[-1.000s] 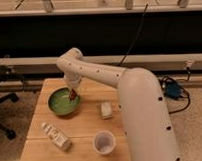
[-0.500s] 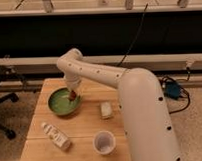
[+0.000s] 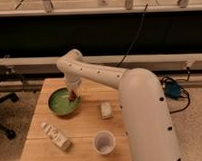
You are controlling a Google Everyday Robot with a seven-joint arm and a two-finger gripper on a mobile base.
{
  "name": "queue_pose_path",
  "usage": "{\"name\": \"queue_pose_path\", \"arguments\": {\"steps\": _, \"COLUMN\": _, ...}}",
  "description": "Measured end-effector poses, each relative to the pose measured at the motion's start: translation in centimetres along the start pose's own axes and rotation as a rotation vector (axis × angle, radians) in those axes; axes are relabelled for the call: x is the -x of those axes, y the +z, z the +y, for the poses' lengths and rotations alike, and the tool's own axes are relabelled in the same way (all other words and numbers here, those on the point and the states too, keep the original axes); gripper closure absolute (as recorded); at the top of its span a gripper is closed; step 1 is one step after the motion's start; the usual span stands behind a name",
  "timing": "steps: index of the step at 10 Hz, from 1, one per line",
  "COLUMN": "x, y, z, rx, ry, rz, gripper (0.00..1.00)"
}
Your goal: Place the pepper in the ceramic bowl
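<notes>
Over the ceramic bowl [image 3: 61,103], the end effector [image 3: 73,96] holds the pepper [image 3: 72,96].

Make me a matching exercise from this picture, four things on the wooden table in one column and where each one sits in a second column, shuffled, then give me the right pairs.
Things
1. gripper
2. ceramic bowl
3. translucent white cup
4. white bottle

Places
A. lying on its side near the table's front left corner
B. standing at the front edge, near the middle
C. over the right inner edge of the bowl, with the pepper at its tip
D. on the left half of the table, toward the back

Pairs: 1-C, 2-D, 3-B, 4-A
</notes>
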Motion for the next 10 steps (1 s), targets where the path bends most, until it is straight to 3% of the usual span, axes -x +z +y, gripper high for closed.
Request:
{"name": "queue_pose_path", "arguments": {"steps": 4, "x": -0.17, "y": 0.11, "z": 0.34, "rx": 0.000, "ry": 0.003, "rz": -0.006, "gripper": 0.56}}
{"name": "queue_pose_path", "arguments": {"steps": 8, "x": 0.17, "y": 0.21, "z": 0.36, "rx": 0.001, "ry": 0.001, "rz": -0.011, "gripper": 0.58}}
{"name": "queue_pose_path", "arguments": {"steps": 10, "x": 0.22, "y": 0.24, "z": 0.52, "rx": 0.000, "ry": 0.003, "rz": -0.015, "gripper": 0.77}}
